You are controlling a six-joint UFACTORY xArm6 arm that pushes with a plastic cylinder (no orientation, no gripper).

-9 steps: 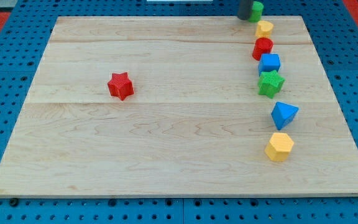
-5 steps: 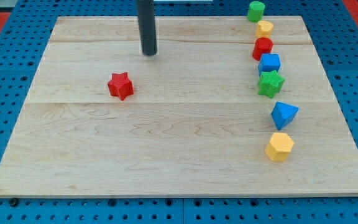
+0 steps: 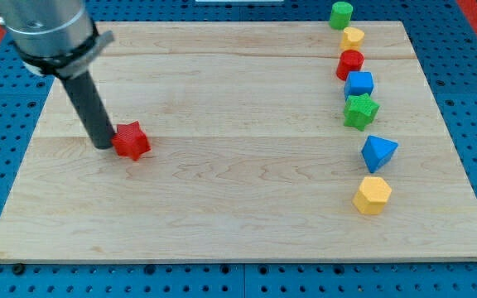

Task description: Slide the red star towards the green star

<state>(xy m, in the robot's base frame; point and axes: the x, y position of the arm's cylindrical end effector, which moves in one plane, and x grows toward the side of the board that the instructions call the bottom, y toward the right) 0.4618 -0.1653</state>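
On the wooden counter (image 3: 238, 207), a yellow hexagonal block (image 3: 373, 195) sits nearest the view's bottom at lower right, with a blue triangular block (image 3: 378, 152) just above it. At centre left, the red star (image 3: 131, 141) lies with my tip (image 3: 103, 146) pressed against its left side. The dark rod (image 3: 88, 103) slants up and left from there into a grey cylindrical arm body (image 3: 44, 29) filling the upper left corner. The arm carries no gripper, only this rod, so nothing is grasped. Well apart on the right, the green star (image 3: 360, 111) stands in a near-vertical line of blocks, touching a blue cube (image 3: 358, 84) above it. Farther up come a red block (image 3: 349, 63), a yellow block (image 3: 352, 37) and, at the counter's top edge, a green cylinder (image 3: 340, 14).
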